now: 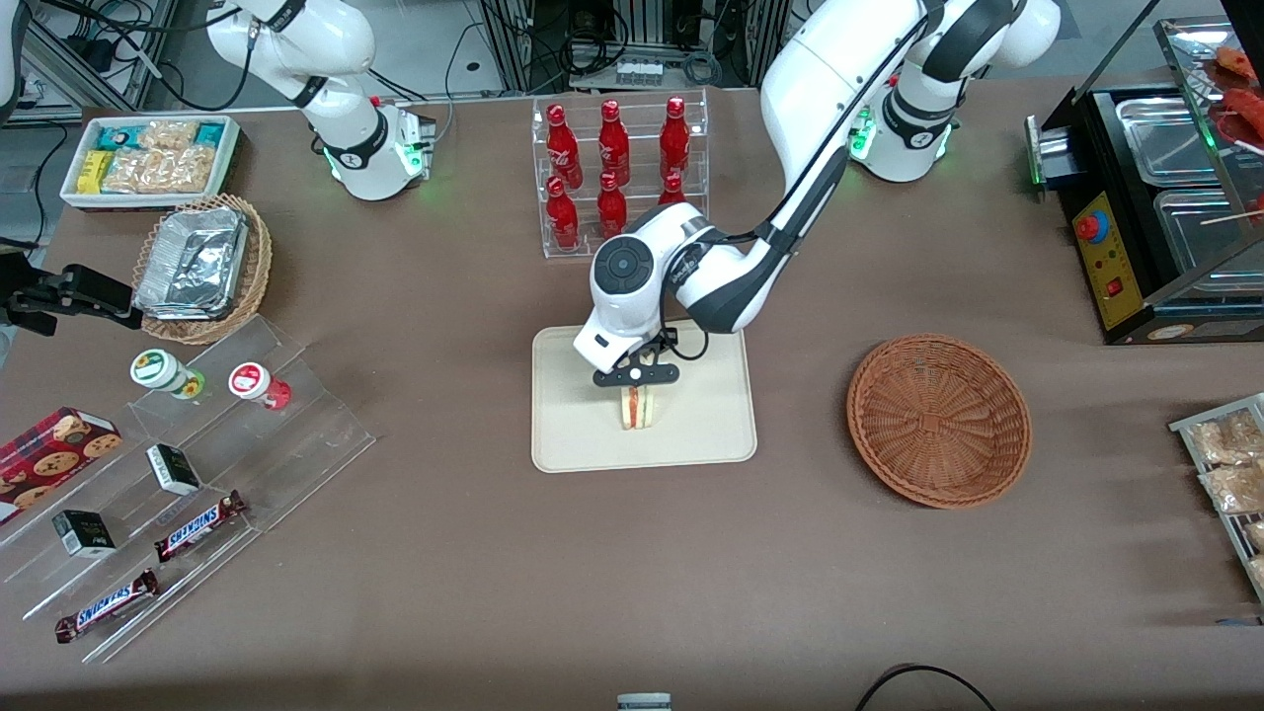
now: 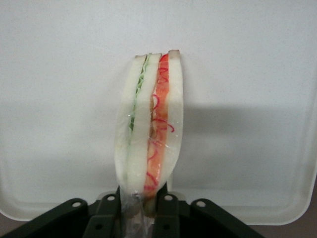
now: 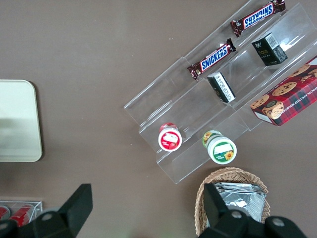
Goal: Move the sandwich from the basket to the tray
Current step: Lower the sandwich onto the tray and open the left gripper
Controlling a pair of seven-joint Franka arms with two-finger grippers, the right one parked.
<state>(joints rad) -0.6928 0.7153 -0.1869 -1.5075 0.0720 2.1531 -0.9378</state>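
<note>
Sandwich (image 1: 639, 407) stands on edge over the middle of the tray (image 1: 583, 434), pinched at one end by the end effector (image 1: 637, 380), whose narrow fingers (image 2: 110, 210) are closed on the wrap at the wedge's end. In the wrist view the wedge hangs straight out from the fingers with its cut face showing, the tray's pale surface filling the background. Whether its lower edge already touches the tray or hangs just above, I cannot tell. Held this way, by an end rather than across the soft bread, the slices are not crushed, and the wedge can be set down on its long edge or tipped flat once let go; that release looks like the step left.

The tray sits near the counter's middle, a little toward the edge nearest the front camera. The basket (image 1: 938, 420) lies beside it toward the working arm's end, apart from it, with nothing in it, so the carry itself seems done.

The bread is pale and smooth, in three slices, with a thin green layer and an orange-pink layer with red curls between them, all under glossy clear film. The tray is matt cream, flat, with rounded corners and a low rim. The basket is a round shallow bowl of reddish-brown wicker, woven in rings from a central square.
</note>
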